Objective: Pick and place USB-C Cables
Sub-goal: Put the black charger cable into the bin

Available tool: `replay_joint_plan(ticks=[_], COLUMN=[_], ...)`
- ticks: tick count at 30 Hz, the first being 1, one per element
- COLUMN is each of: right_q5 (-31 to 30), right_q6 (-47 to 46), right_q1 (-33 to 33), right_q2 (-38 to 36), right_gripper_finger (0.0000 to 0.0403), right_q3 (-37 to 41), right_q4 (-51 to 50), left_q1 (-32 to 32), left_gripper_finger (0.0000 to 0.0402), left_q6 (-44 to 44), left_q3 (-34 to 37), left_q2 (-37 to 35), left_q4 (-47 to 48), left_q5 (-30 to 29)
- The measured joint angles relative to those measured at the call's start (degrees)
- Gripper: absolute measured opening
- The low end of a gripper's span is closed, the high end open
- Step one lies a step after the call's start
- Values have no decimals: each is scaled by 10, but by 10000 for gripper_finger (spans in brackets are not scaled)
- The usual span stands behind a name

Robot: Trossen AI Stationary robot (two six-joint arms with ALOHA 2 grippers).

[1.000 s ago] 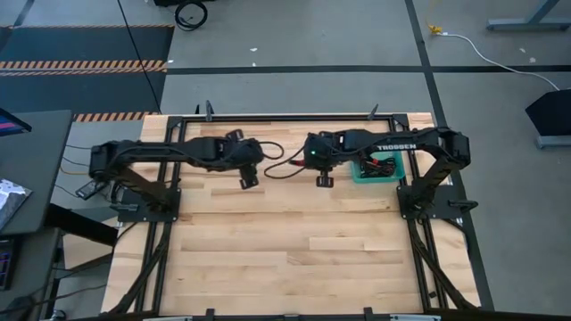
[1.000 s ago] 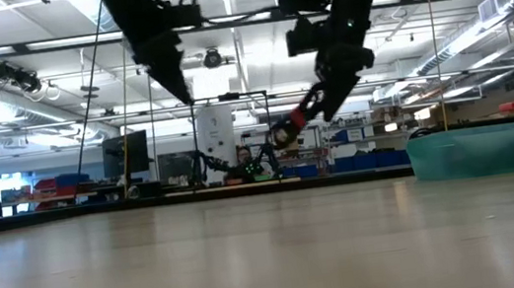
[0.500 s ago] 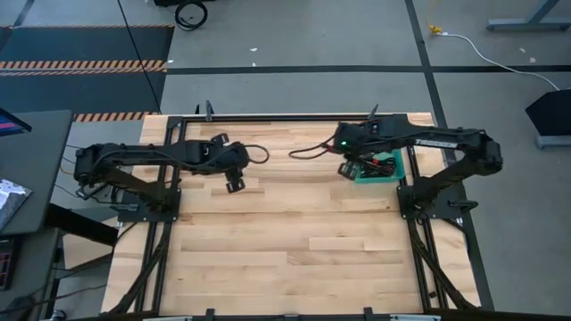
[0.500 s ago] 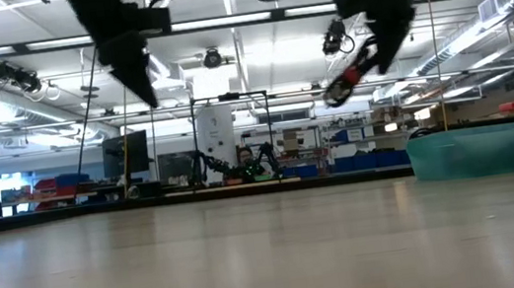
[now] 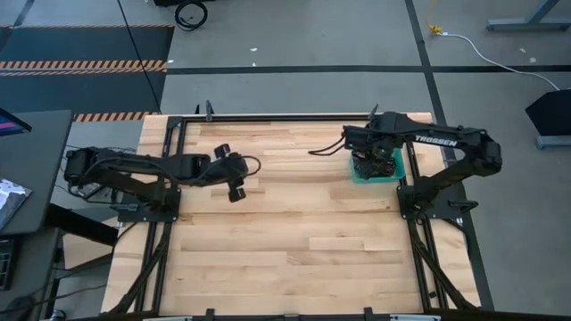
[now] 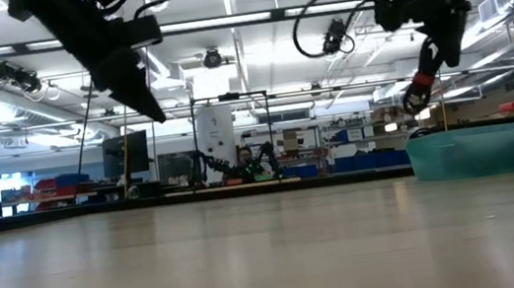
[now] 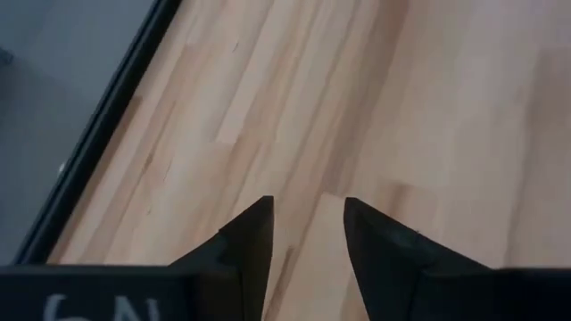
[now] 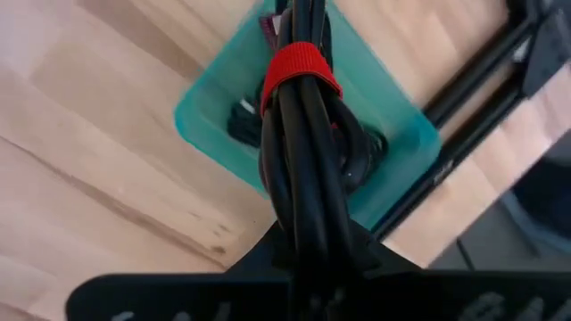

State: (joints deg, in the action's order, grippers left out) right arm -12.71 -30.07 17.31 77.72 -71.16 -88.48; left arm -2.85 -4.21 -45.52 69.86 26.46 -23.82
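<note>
1. The right gripper (image 8: 308,245) is clamped on a coiled black USB-C cable bundle bound with a red tie (image 8: 300,143), its two dark fingers closed on one end of the bundle.
2. In the right wrist view the bundle's long axis runs straight out from the fingers, with the red tie near its far end, which points toward the teal plastic bin (image 8: 207,98).
3. From the low view the held bundle (image 6: 419,93) hangs slanted beneath the right gripper (image 6: 427,60), red-tied end lowest, in the air just above the rim of the teal bin (image 6: 489,149) and clear of it.
4. More dark cable coils (image 8: 361,152) lie inside the bin, directly beyond the held bundle; how many cannot be told.
5. Seen from above, the right gripper (image 5: 373,160) sits over the bin (image 5: 398,176) at the far right of the light butcher-block wooden table (image 5: 285,259), hiding most of it.
6. The left gripper (image 7: 308,234) hovers over bare wood at the table's far left, its two fingers parted with a strip of table showing between them and nothing held.
7. In the high view the left gripper (image 5: 235,190) is well apart from the bin and the cables.
</note>
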Motion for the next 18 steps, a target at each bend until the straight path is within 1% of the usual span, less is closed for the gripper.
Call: replay_joint_plan(ticks=[2,4,7,10,12,13,15,18], right_q5=[13,28,39,68,71,59,34,37], right_q6=[-2,-2,-12,-13,-12,-7,3,5], right_q1=[10,15,22,33,38,39,39,39], right_q2=[6,10,19,21,23,25,27,29], right_gripper_finger=[21,21,21,21,22,27,51,97], right_q3=[0,0,0,0,0,0,0,1], right_q4=[-4,-5,-13,-14,-16,-16,-14,-15], left_q1=[9,15,22,33,45,51,62,70], left_gripper_finger=[143,142,142,142,142,142,142,142], left_q6=[1,1,-13,-34,-45,-47,-57,-76], left_q3=[24,44,63,73,84,91,106,127], left_q2=[-17,-29,-50,-63,-72,-75,-75,-78], left_q4=[-22,-63,-81,-78,-81,-81,-89,-88], left_q5=[1,2,3,5,5,5,5,-4])
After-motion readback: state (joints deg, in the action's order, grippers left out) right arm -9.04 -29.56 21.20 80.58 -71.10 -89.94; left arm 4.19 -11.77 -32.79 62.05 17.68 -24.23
